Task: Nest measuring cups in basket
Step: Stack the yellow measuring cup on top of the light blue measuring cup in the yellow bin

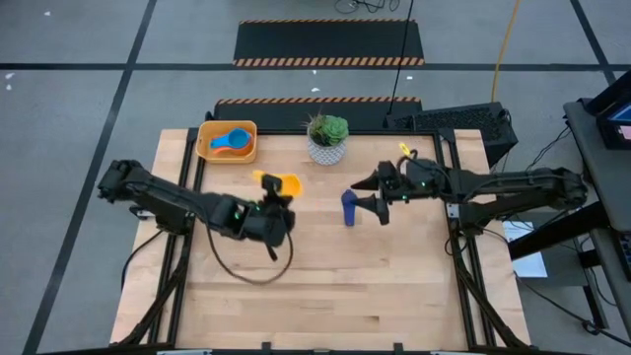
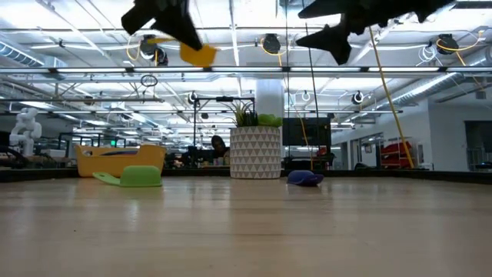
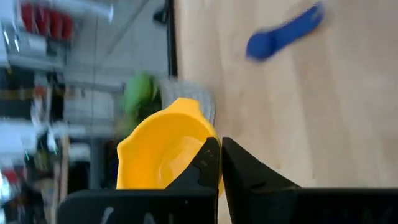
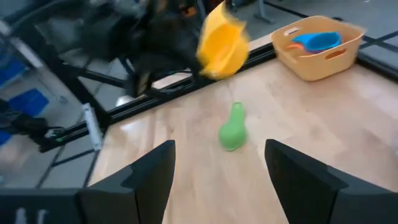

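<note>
My left gripper (image 1: 273,200) is raised high over the table's middle and is shut on the yellow measuring cup (image 1: 284,183), which also shows in the low view (image 2: 198,54). My right gripper (image 1: 363,193) hangs open in the air just right of the dark blue cup (image 1: 348,207), which lies on the table. The green cup (image 4: 233,130) lies mouth down on the wood below the left arm. The yellow-orange basket (image 1: 209,150) stands at the far left of the table, with a light blue cup (image 1: 231,141) and an orange cup (image 4: 292,31) in it. My left gripper holds the yellow cup by its edge (image 3: 200,163), pinched between the two shut fingers (image 3: 242,171). Whether that edge is the rim or the handle's root, the fingers hide. The cup is lifted clear, high above the table, with its mouth tipped sideways.
A white patterned pot with a green plant (image 1: 327,139) stands at the far edge, between the basket and the right arm. A dark cable loops in the air from the left arm. The near half of the table (image 1: 345,306) is bare wood.
</note>
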### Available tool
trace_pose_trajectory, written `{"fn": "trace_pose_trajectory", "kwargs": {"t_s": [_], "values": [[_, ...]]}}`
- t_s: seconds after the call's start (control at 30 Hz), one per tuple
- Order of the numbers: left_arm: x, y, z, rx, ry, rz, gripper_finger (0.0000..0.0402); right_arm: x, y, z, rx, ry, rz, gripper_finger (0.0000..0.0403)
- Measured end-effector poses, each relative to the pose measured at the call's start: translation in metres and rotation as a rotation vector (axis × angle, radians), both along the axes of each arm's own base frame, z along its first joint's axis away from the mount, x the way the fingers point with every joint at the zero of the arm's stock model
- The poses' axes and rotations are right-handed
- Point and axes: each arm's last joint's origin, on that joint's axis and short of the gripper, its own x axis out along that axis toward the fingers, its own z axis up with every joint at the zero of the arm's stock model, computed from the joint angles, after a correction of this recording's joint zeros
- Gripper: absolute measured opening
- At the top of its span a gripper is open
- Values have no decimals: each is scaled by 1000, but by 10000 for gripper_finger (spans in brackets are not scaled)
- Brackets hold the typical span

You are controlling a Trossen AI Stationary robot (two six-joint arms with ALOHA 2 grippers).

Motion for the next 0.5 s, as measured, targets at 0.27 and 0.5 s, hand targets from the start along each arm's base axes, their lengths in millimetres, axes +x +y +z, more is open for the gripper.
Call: {"fn": "trace_pose_trajectory", "kwargs": {"t_s": [0.27, 0.5], "values": [[-30, 55, -4, -33, -10, 215, 4, -9, 19, -42, 76, 13, 32, 240], [-65, 115, -23, -48, 15, 408, 5, -12, 31, -50, 65, 38, 32, 240]]}}
